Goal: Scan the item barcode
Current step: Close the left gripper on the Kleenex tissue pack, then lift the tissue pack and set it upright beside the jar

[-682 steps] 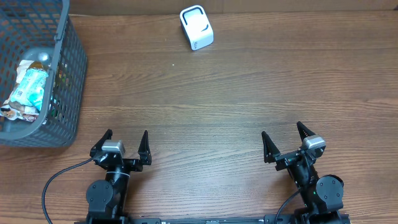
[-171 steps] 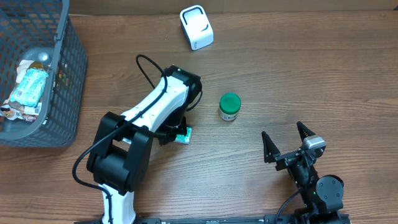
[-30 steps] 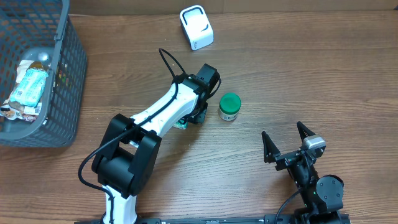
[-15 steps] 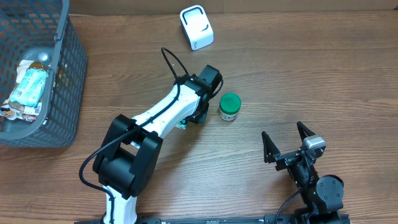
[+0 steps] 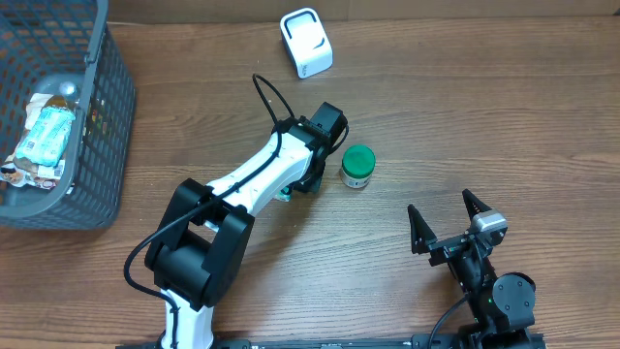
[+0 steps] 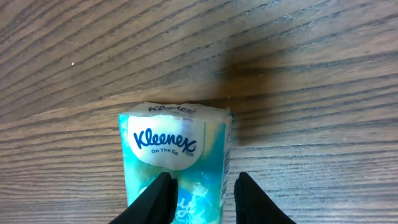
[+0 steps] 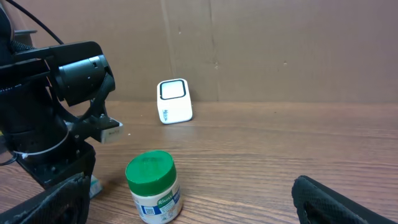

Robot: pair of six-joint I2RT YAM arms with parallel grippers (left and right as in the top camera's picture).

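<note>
**Left arm** – Reaches from its base at the near left edge diagonally out to mid-table, wrist bent so that the tool points straight down. A black cable point(image 5: 260, 89) loops above the forearm.

**Left gripper** point(image 6: 204, 180) – Jaws narrowed, with a gap between them. In the wrist view one finger point(image 6: 160, 198) lies over the tissue pack point(image 6: 174, 158) and the other stands just past its right edge. Whether the fingers pinch the pack or only straddle it cannot be told.

**Tissue pack** – Teal and white, "Kleenex On The Go" label facing up. It lies on the wooden table point(image 5: 504, 107) directly under the left wrist. From overhead only a sliver shows below the arm.

**Right arm** – Folded at its base at the near right edge, well apart from everything else.

**Right gripper** point(image 5: 439, 204) – Jaws spread wide, nothing between them.

**Jar** point(image 5: 358, 167) – White with a green lid, upright, just beside the left wrist on its right side. It stands apart from the tissue pack.

**Scanner** point(image 5: 306, 43) – Small white box at the far edge of the table, beyond the left wrist and the jar. The wood between them is bare.

**Basket** point(image 5: 108, 145) – Dark mesh, at the far left corner, holding several packets point(image 5: 44, 136). Well apart from the left arm.
</note>
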